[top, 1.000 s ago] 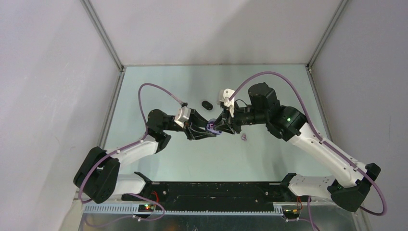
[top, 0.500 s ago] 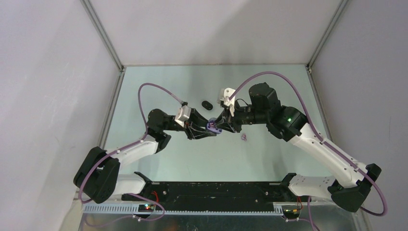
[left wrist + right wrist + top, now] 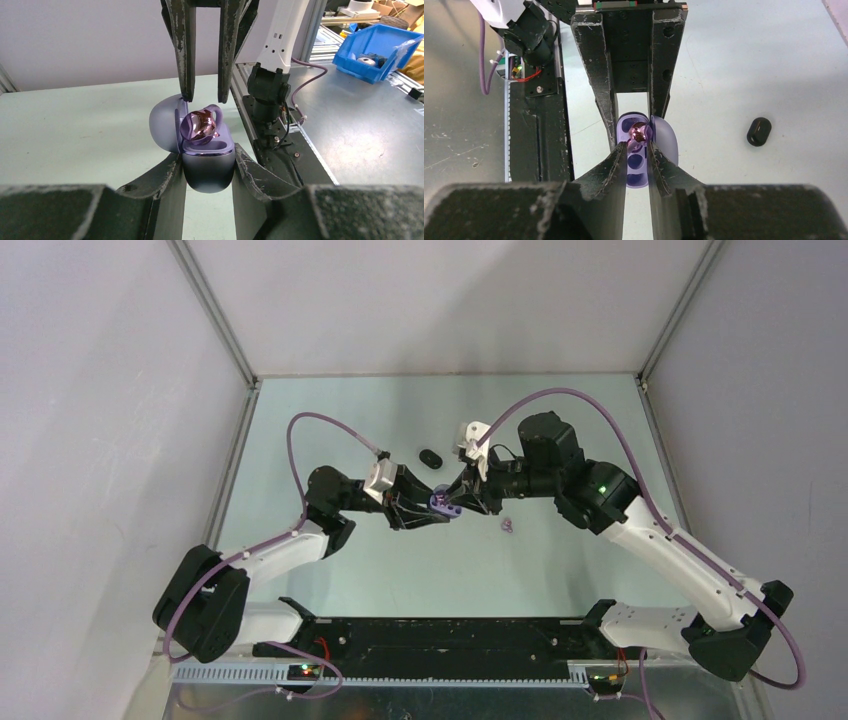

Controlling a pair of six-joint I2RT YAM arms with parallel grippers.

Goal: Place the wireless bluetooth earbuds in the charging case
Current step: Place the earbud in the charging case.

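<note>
Purple bud [image 3: 200,126] sitting tilted in the open case [image 3: 207,175]
Left gripper [image 3: 208,154] is clamped on the case's base; right gripper [image 3: 205,98] hangs just over the bud, jaws narrowly apart, and I can't see whether they touch it

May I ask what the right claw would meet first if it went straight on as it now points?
Most likely the purple earbud in the open charging case, just beyond the right claw; the left claw holds that case. Gap unclear.
</note>
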